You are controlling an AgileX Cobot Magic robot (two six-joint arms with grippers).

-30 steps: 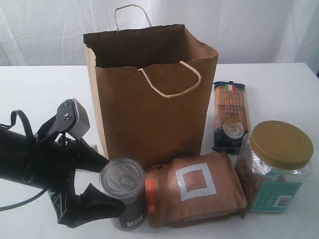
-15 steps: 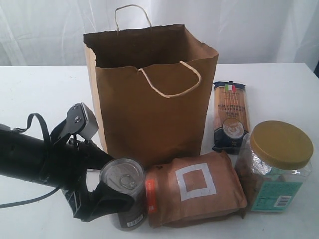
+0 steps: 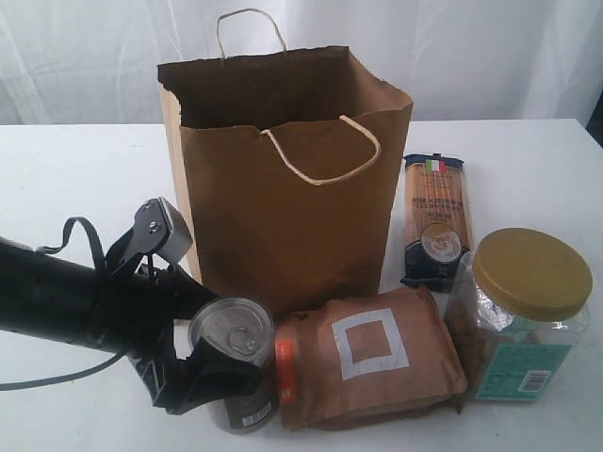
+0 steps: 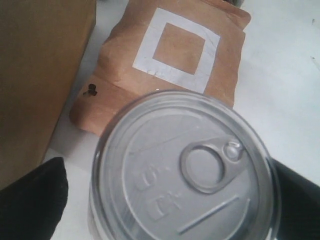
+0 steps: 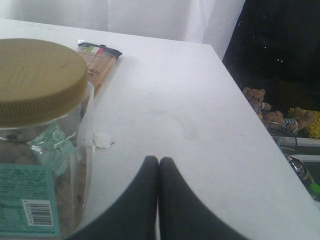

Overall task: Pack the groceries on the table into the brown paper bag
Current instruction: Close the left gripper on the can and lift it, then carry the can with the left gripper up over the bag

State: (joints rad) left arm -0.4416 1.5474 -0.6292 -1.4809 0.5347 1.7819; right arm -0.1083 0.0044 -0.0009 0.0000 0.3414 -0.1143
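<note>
Dark pull-tab can (image 3: 234, 350) upright on table (image 3: 85, 169), in front of brown paper bag (image 3: 283, 198), just beside brown pouch (image 3: 367, 363); left jaws wide open straddling it, right jaws closed empty, so centre, clamp mid-body, lift straight.

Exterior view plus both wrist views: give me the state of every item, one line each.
Paper bag: upright, top open.
Can: upright, lid sealed, pull tab flat.
Pouch: lying flat.
Jar: upright, lid on.
Pasta packet: lying flat.
Left claw: open, fingers either side of the can.
Right claw: shut, empty.
</note>
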